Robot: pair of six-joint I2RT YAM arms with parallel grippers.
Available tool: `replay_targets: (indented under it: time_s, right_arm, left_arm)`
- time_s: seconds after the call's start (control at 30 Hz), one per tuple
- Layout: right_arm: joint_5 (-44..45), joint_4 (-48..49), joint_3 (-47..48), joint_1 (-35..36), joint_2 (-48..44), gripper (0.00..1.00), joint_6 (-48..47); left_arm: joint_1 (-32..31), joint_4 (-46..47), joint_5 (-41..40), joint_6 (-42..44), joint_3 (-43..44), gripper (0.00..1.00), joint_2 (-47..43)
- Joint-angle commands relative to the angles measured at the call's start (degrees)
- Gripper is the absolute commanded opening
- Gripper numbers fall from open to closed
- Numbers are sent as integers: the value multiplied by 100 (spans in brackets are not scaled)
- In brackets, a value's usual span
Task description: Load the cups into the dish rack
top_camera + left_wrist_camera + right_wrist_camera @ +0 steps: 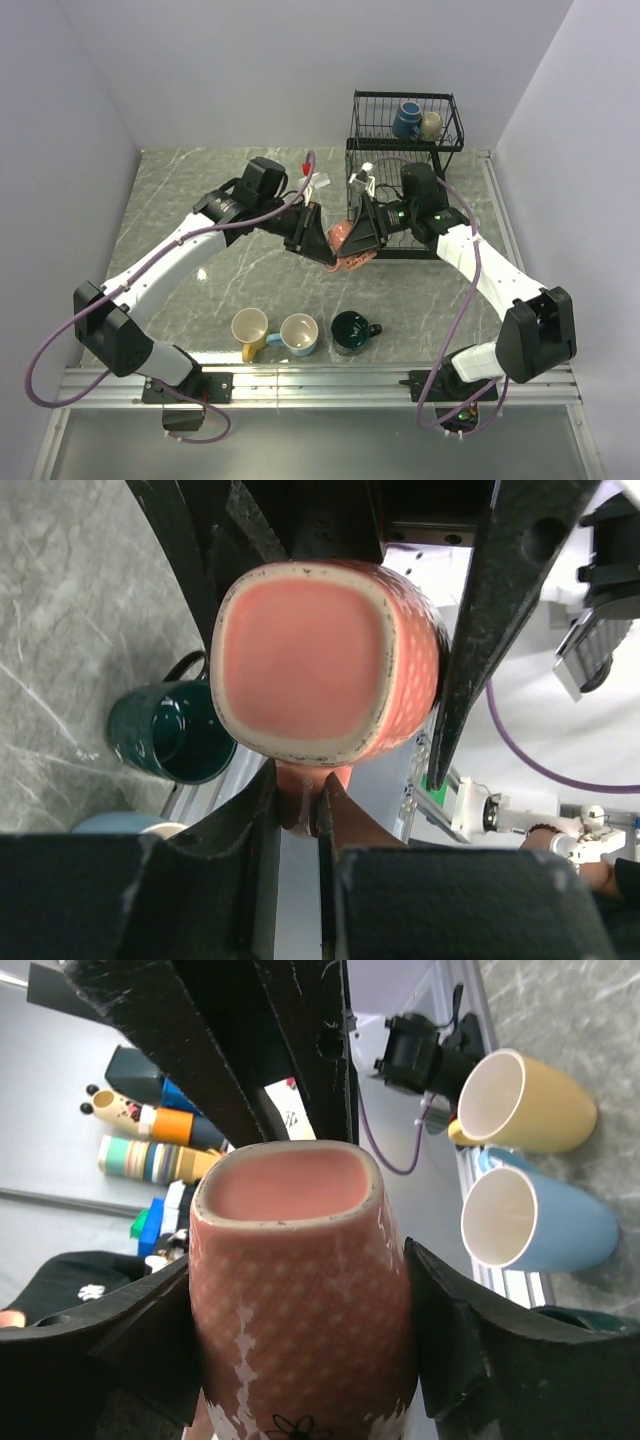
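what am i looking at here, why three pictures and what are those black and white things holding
Two robot arms are bolted to a marble table. The overhead picture shows both; the other two come from cameras on each wrist. They meet over an orange-pink ceramic mug: the left hand pinches its handle, while the right hand straddles its body, jaws not clearly touching. A yellow mug, a light blue mug and a dark teal mug wait on the table. The black wire dish rack already holds a navy mug and an olive-grey mug.

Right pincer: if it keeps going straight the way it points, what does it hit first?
The orange-pink mug, already between its fingers. Just beyond it is the left pincer, gripping the same mug from the opposite side. Whether the right fingers touch yet is unclear.
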Motion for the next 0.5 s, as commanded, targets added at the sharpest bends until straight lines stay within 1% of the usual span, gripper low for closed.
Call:
replay_targets:
  time_s: [0.0, 0.03, 0.07, 0.1, 0.2, 0.37, 0.43, 0.47]
  right_arm:
    - [-210, -647, 321, 173, -23, 67, -432]
    - [-166, -788, 374, 217, 12, 63, -546]
    - [-122, -929, 496, 217, 47, 62, -756]
    - [-104, -1087, 532, 235, 100, 62, -802]
    - [-122, -1141, 664, 226, 223, 62, -846]
    - [-86, -1326, 832, 226, 364, 61, -1013]
    - [-95, -1308, 814, 209, 364, 63, -1022]
    - [-87, -1282, 779, 174, 355, 68, -1005]
  left_arm:
    - [-164, -151, -312, 347, 285, 0, 137]
    - [-226, -222, -425, 452, 312, 0, 190]
    - [-305, -336, -478, 522, 408, 0, 286]
    - [-454, -424, -488, 567, 426, 0, 331]
    - [-700, -582, -558, 699, 531, 0, 524]
    - [-798, -723, -672, 796, 558, 0, 542]
    - [-798, -750, -672, 848, 514, 0, 507]
    - [-798, -759, -742, 848, 497, 0, 463]
